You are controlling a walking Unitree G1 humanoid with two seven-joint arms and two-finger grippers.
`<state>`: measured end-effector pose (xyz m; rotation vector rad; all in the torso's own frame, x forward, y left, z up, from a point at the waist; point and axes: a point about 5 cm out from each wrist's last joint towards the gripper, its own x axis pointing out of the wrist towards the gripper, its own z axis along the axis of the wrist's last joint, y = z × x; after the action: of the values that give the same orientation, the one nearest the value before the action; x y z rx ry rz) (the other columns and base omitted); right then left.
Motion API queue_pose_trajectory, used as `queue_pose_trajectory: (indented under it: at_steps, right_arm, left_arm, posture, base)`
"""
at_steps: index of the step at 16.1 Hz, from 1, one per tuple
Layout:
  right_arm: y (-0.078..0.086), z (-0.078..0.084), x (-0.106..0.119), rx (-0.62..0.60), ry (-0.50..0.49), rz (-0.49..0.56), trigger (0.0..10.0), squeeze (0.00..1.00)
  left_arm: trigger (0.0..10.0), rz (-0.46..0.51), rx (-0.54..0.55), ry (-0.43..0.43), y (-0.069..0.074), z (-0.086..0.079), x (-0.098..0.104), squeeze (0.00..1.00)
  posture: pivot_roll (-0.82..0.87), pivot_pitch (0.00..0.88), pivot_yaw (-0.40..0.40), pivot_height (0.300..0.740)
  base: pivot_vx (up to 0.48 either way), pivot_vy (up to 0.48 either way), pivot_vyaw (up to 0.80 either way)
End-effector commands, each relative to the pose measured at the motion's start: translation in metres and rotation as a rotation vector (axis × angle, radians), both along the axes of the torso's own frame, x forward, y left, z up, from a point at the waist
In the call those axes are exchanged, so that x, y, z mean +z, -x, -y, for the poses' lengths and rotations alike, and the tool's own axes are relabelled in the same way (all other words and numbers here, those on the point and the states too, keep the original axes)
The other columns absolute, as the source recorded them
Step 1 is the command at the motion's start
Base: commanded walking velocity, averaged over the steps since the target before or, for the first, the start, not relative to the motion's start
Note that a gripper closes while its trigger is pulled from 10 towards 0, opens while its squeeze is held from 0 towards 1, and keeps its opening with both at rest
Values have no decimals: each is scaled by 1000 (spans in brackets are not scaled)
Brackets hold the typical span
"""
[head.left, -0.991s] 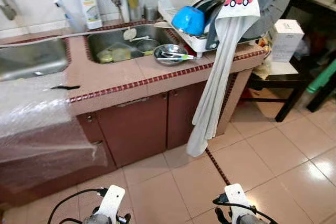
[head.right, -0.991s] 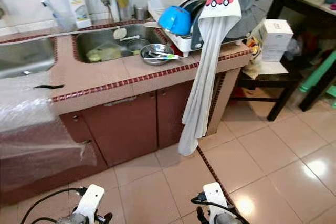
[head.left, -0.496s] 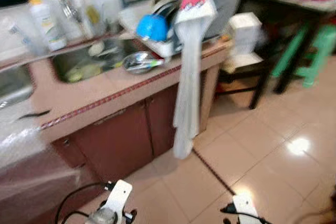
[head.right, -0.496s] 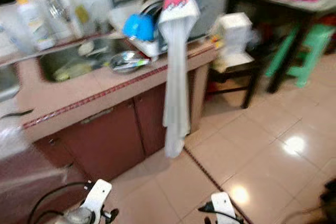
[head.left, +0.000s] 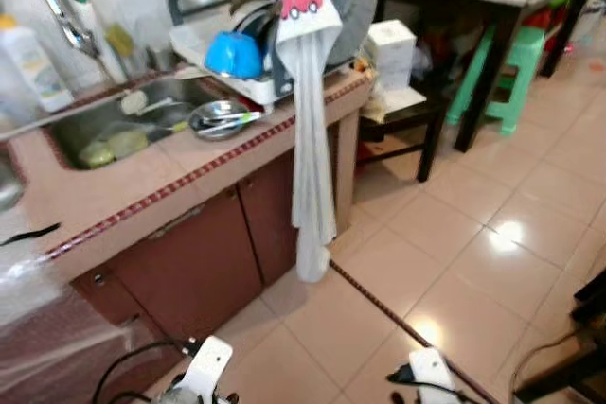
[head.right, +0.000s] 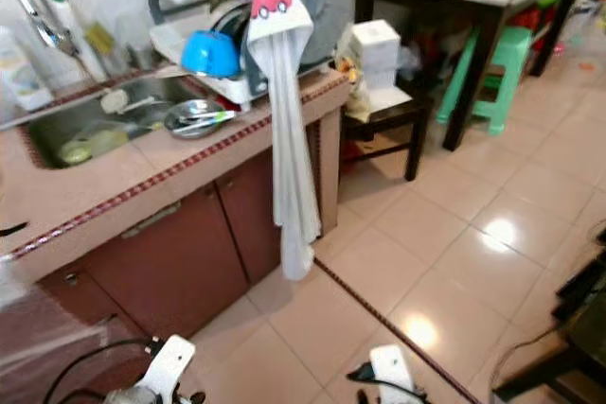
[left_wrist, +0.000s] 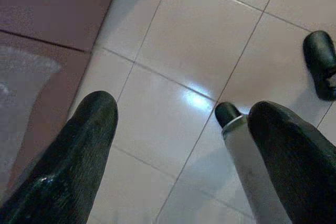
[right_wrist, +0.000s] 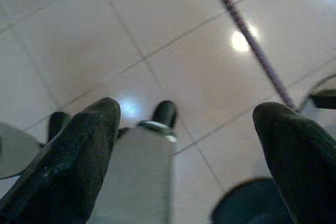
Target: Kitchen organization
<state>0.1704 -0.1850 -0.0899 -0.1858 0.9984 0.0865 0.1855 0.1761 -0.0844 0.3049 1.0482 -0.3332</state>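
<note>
Left gripper (left_wrist: 178, 145): hanging low over the floor tiles (left_wrist: 199, 30), its 2 black fingers (left_wrist: 79, 150) spread apart and carrying nothing.
Right gripper (right_wrist: 184, 150): hanging idle over the tiles too, fingers wide apart, nothing between them.
Counter (head.left: 142, 186): sitting ahead and to the robot's left, well apart from both arms.
Steel bowl (head.left: 216, 121): resting on the counter edge just beside the sink (head.left: 104, 130), with utensils lying in it. It is looking light, stiff and slick, so gripping the rim is probably the safest hold.
Blue bowl (head.left: 233, 54): lying tilted in the dish rack (head.left: 204, 40). It is probably light plastic, and its lip is the part to pinch.
Towel (head.left: 308, 120): draping from the rack down past the cabinet doors (head.left: 208, 253). Being soft and limp, it is likely to slide off if tugged low, so taking hold near the top fold is wiser.
Bottle (head.left: 28, 59): standing at the back behind the sink, looking smooth, so gripping around the body is best.
</note>
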Motion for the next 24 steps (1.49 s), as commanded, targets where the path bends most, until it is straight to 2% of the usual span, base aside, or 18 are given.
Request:
queue_pose_trajectory:
  at_steps: [1,7,19,24]
  right_arm:
    - [0,2,0,-15,6,0,10000,0]
    - [0,2,0,-15,5,-2,10000,0]
    - [-4,-2,2,24,5,10,10000,0]
    - [-3,3,2,73,23,2,10000,0]
  left_arm:
    - [10000,13,-15,-5,-5,-1,2,0]
    - [10000,10,-34,-19,-5,-1,3,0]
    - [10000,7,-35,-19,-6,-2,3,0]
    - [10000,22,15,1,-7,2,3,0]
  posture:
    - [-93,0,118,740]
    - [-97,0,122,740]
    - [-92,0,118,740]
    - [-74,0,67,740]
  base:
    - [0,0,0]
    - [0,0,0]
    - [0,-477,0]
    - [0,0,0]
